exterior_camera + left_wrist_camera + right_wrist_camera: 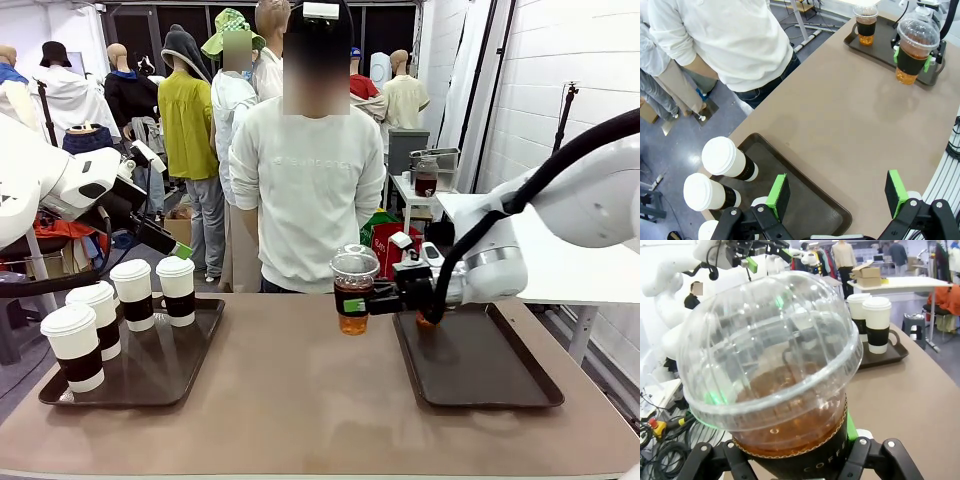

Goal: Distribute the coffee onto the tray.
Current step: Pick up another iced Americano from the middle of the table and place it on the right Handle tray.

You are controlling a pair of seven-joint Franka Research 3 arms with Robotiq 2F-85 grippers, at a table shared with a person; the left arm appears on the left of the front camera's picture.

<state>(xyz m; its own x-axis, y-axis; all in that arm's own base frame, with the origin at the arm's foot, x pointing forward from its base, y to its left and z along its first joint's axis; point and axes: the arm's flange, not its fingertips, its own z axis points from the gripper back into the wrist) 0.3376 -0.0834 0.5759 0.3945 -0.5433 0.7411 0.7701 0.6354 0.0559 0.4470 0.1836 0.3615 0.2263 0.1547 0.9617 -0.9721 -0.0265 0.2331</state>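
Right pincer is clamped on a dome-lidded iced coffee, holding it above the bench beside the right tray. Left pincer hangs with jaws apart over the left tray, where four sleeved paper cups stand.

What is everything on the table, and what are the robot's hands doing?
paper cups: four, white with dark sleeves, on the left tray
left tray: one, dark brown, table's left side
right tray: one, dark brown, table's right side
held drink: one, clear dome-lidded cup, amber, above the table middle
second drink: one, amber, on the right tray
person: one, white top, far side
left gripper: open, above the left tray
right gripper: shut on the held drink
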